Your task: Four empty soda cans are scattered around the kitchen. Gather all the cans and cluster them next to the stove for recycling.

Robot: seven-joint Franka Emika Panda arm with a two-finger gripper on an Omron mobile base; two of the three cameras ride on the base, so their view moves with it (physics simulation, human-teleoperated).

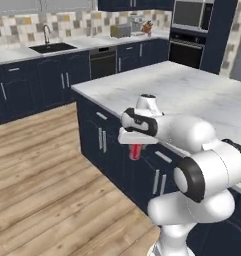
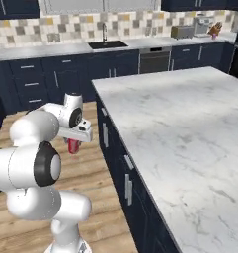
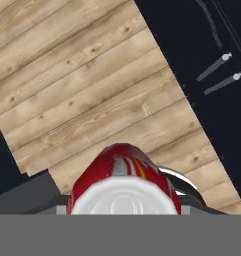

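Note:
A red soda can (image 1: 135, 152) with a silvery top hangs upright under my hand, beside the island's navy cabinet fronts and well above the wood floor. My gripper (image 1: 135, 146) is shut on this can. From the right base the same can (image 2: 73, 146) shows below the hand (image 2: 77, 132), left of the island. In the hand view the can (image 3: 123, 175) sits between the fingers, its silver top toward the camera and the floor planks beyond it. The stove is out of view.
The marble island (image 1: 192, 92) stretches to my right, its navy cabinets (image 1: 104, 137) close beside the hand. Along the back wall are a sink (image 1: 52, 47), a dishwasher (image 1: 103, 62), a toaster (image 1: 120, 31) and a wall oven (image 1: 187, 47). Open wood floor (image 1: 42, 170) lies to the left.

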